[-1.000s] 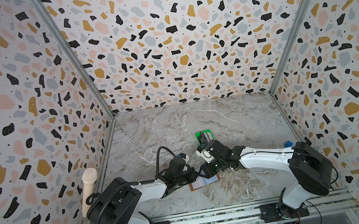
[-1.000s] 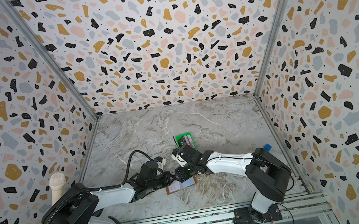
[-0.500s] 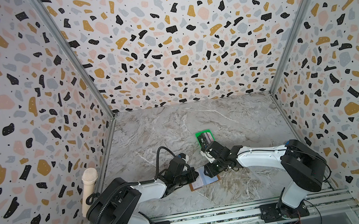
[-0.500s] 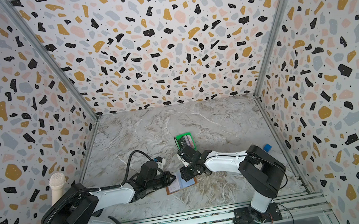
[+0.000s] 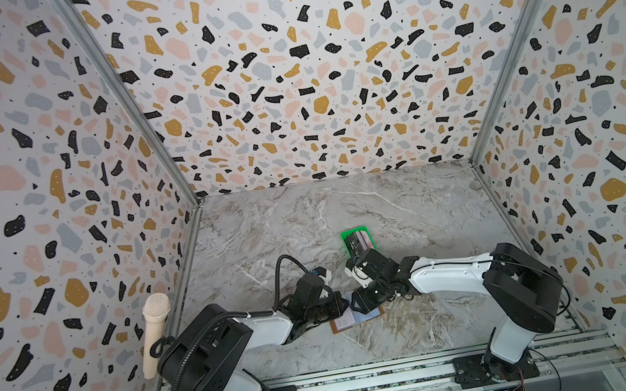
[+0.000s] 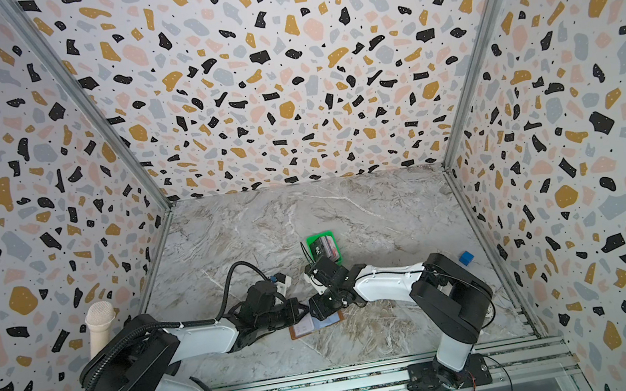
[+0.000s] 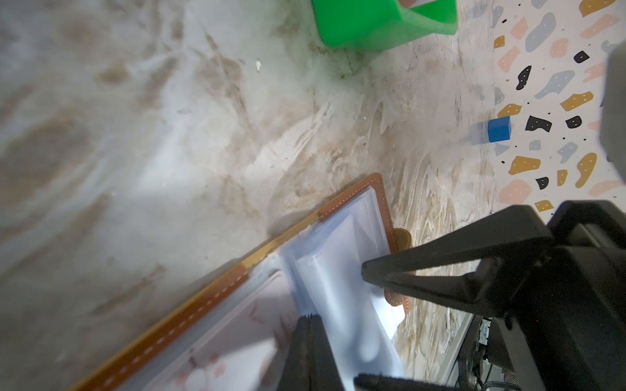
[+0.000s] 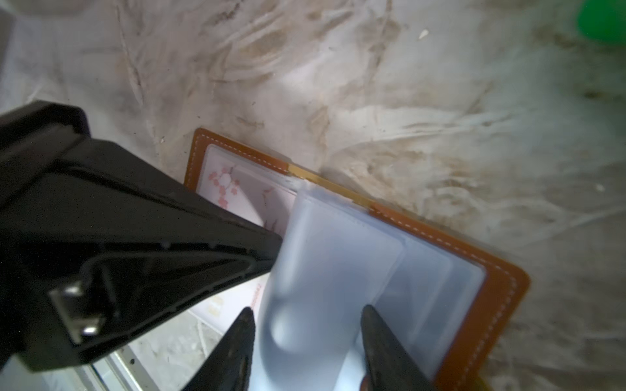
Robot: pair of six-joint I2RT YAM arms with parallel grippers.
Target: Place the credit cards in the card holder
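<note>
Marble tabletop (image 5: 388, 202), terrazzo-patterned walls (image 5: 283, 62)

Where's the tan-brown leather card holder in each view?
Top view: card holder lower centre, open.
Top view: card holder lower centre too.
Left wrist: card holder close up, lying open.
Right wrist: card holder close up, lying open.
Shared landmark: green plastic tray, in all four views.

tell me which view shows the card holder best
Right wrist view: the card holder lies open close up, brown edge and clear sleeves plain. Left wrist view crops it; both top views show it tiny, partly under the arms.
</note>
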